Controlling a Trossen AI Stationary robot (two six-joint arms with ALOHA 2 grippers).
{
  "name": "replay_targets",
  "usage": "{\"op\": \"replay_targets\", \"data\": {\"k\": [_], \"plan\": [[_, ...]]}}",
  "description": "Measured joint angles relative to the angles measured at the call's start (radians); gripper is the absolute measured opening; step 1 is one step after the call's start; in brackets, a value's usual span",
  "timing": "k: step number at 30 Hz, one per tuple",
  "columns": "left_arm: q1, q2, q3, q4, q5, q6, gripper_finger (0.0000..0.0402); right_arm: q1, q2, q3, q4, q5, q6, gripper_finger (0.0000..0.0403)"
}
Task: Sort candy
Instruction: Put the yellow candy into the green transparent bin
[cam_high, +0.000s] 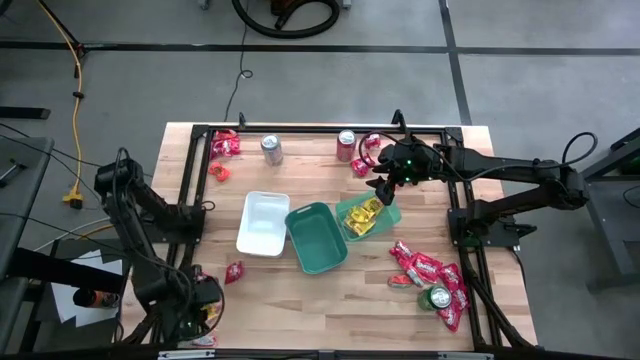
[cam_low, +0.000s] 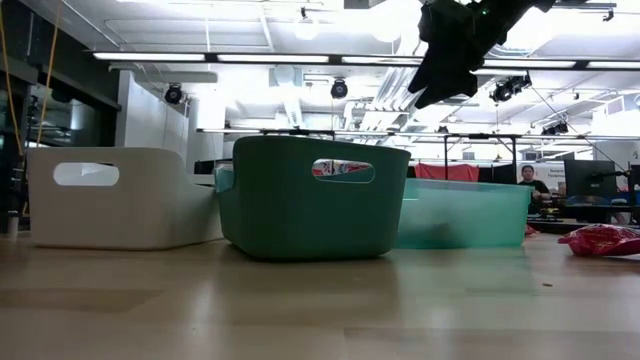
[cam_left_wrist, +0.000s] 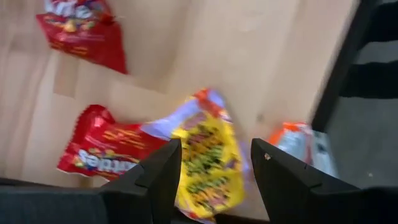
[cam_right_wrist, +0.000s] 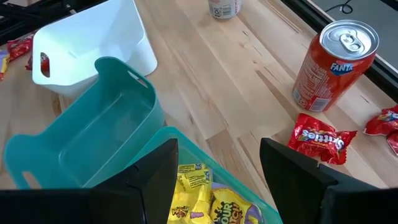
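Note:
My right gripper (cam_high: 384, 187) (cam_right_wrist: 216, 163) hangs open above the light green tray (cam_high: 385, 222), where yellow candy packets (cam_right_wrist: 208, 200) lie. In the low view it shows high up (cam_low: 447, 55). My left gripper (cam_high: 205, 308) (cam_left_wrist: 214, 163) is open at the table's near left corner. Its fingers stand on either side of a yellow packet (cam_left_wrist: 208, 155) that lies flat on the wood beside a red packet (cam_left_wrist: 99, 149); whether they touch it does not show. More red packets (cam_high: 428, 272) are heaped at the near right.
A white tray (cam_high: 262, 222) and a dark teal tray (cam_high: 317, 240) stand at mid-table beside the light green one. A silver can (cam_high: 271, 150) and an orange can (cam_right_wrist: 333, 62) stand near the far edge, a green can (cam_high: 436, 297) in the red heap. Stray red packets (cam_high: 225, 146) lie around.

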Motion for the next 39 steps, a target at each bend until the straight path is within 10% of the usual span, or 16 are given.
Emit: {"op": "replay_targets", "data": {"k": [18, 29, 39], "plan": [[0.024, 0.000, -0.197, 0.271, 0.093, -0.021, 0.0172, 0.000, 0.000, 0.000, -0.001, 0.036, 0.002, 0.0222], [0.057, -0.051, -0.211, 0.363, 0.101, -0.063, 0.0013, 0.000, 0.000, 0.000, -0.001, 0.047, 0.001, 0.0222], [0.289, -0.493, -0.210, 0.369, -0.279, 0.256, 0.0001, 0.000, 0.000, 0.000, 0.116, -0.096, 0.049, 0.0222]]}}
